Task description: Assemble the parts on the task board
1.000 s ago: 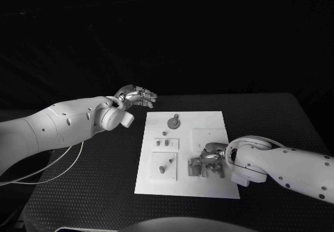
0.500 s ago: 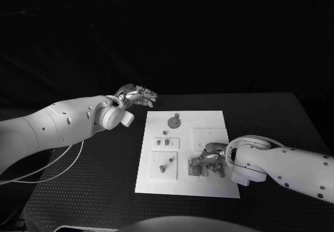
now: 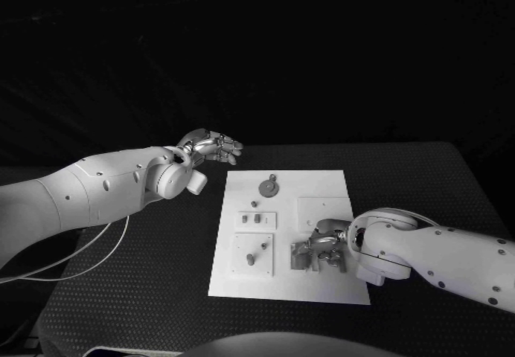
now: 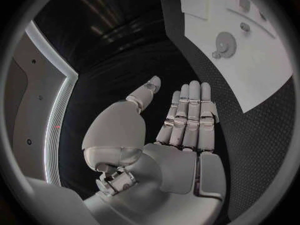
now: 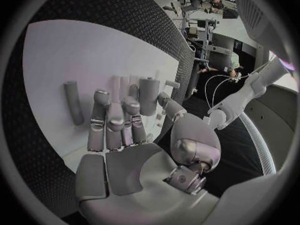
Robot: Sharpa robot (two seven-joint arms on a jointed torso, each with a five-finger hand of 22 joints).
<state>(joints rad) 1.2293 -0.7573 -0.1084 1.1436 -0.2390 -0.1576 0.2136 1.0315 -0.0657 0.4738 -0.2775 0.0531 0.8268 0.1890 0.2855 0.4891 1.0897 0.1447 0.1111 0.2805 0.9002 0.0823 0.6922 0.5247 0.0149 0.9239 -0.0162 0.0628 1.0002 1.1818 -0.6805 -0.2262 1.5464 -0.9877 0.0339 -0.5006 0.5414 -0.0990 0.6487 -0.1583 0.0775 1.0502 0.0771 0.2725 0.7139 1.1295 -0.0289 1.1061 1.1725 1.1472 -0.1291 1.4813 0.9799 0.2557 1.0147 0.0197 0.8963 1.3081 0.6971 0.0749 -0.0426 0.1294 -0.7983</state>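
Note:
The white task board (image 3: 322, 193) lies in the middle of the black table. A round gear part (image 3: 269, 187) sits at its far end and also shows in the left wrist view, gear (image 4: 224, 42). Small pegs stand in two raised plates (image 3: 255, 219) nearer me. My right hand (image 3: 325, 249) hovers over the board's near right part. It holds nothing; a grey cylinder (image 5: 149, 96) shows between thumb and a finger. Another cylinder (image 5: 74, 102) lies loose on the board beside the fingers. My left hand (image 3: 211, 147) hovers off the board's far left corner, fingers straight and holding nothing.
A white cable (image 3: 102, 256) runs across the table under my left arm. Bare black table (image 3: 429, 178) lies to the right of the board and beyond it.

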